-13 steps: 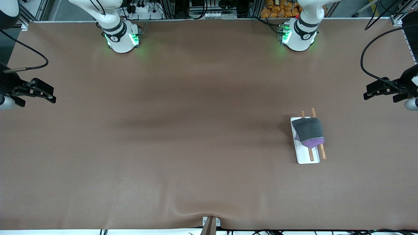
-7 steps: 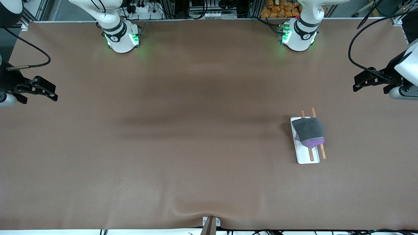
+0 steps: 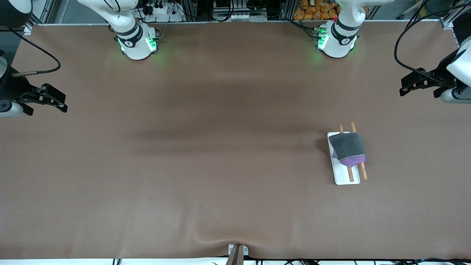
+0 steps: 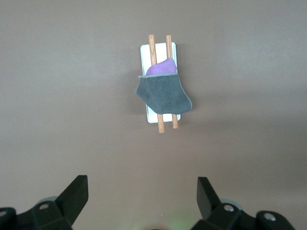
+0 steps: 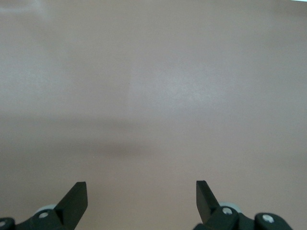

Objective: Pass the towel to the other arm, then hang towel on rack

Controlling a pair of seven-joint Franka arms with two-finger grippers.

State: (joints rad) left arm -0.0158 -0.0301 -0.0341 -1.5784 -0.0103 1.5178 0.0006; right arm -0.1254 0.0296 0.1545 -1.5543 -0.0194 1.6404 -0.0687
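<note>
Grey towel (image 3: 347, 146) draped over rack (image 3: 346, 173)

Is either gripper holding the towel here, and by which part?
Nothing is held: the left gripper and right gripper are open; the towel drapes the rack.

The left tool (image 3: 404, 87) hangs in the air at the left arm's end of the bench, its fingers (image 4: 76, 191) spread wide and empty. The right tool (image 3: 62, 104) hangs at the right arm's end, fingers (image 5: 76, 194) likewise apart, holding nothing.
</note>
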